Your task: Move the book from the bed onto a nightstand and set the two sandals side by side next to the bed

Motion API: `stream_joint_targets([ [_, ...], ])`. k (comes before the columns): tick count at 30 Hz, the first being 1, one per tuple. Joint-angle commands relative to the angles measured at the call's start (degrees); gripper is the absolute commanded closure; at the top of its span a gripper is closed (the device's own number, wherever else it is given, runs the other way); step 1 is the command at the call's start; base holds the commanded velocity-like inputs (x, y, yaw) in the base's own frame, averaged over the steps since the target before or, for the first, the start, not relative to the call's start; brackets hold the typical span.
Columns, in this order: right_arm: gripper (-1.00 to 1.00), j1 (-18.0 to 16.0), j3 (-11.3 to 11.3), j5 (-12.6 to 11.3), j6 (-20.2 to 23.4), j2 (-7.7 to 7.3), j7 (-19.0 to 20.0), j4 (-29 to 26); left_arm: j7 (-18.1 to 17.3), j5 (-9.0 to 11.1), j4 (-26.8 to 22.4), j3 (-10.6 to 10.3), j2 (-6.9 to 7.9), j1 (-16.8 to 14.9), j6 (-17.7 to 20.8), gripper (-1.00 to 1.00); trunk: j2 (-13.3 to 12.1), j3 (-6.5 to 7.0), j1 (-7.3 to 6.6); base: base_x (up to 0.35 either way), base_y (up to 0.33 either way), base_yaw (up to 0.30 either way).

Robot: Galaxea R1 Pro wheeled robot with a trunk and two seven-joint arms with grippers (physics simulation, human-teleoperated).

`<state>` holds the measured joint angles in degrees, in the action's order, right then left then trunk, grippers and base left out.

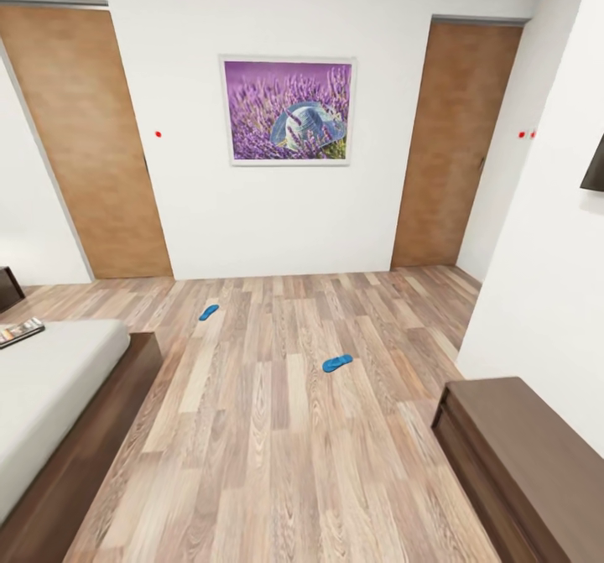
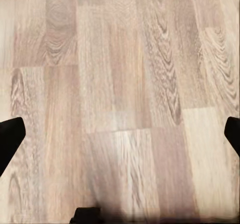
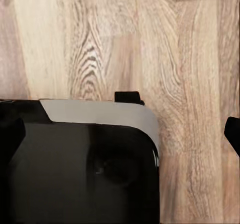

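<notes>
**Bedroom seen from the doorway side: book on the bed, sandals apart on the floor**

Head view: the bedroom's wood-plank floor [image 1: 277, 429] runs to a white wall with two brown doors [image 1: 84, 135] and a framed lavender picture [image 1: 287, 110] between them. The bed [image 1: 92, 429], dark-framed with a light-grey mattress, sits at the left edge. The book [image 1: 20, 331] lies flat on the mattress near its far end. A small dark corner [image 1: 8, 288] of furniture shows just beyond the bed; too little is visible to name it. One blue sandal [image 1: 209, 312] lies on the floor near the bed's far corner; the other sandal [image 1: 337, 363] lies well apart from it, toward the middle of the floor. A long dark wooden cabinet [image 1: 520, 462] stands against the right wall, and a black screen's corner [image 1: 594, 169] shows above it.

Left wrist view: the left end effector [image 2: 120, 134] hangs over bare planks, its two dark fingertips [image 2: 10, 139] spread wide at opposite edges, nothing between them.

Right wrist view: the right end effector [image 3: 120, 134] is likewise spread apart and empty, above floor and a black, grey-edged part of the robot [image 3: 80, 164].
</notes>
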<state>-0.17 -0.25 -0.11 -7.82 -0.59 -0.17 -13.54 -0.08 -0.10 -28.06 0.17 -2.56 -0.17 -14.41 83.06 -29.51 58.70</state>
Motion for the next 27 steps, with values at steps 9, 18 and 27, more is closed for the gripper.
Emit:
stream_joint_targets([
  [9,-1.0,0.0,-1.47,-0.36,-0.41,0.04,-0.14,-3.88,-0.03,0.1,-4.46,0.04,-0.09,-0.01,-0.26,-1.0,0.02,-0.06,0.03,0.292,0.0,0.0],
  [18,-1.0,0.0,-7.58,-0.52,-0.37,0.06,0.0,-3.94,-0.01,0.18,-3.97,0.24,0.08,-0.01,-0.26,-1.0,0.02,-0.06,0.03,0.263,0.0,0.0],
  [27,-1.0,0.0,-9.59,-0.4,-0.36,0.4,0.12,-3.95,-0.01,0.19,-3.92,0.27,0.18,-0.01,-0.26,-1.0,0.02,-0.06,0.03,0.314,0.0,0.0],
])
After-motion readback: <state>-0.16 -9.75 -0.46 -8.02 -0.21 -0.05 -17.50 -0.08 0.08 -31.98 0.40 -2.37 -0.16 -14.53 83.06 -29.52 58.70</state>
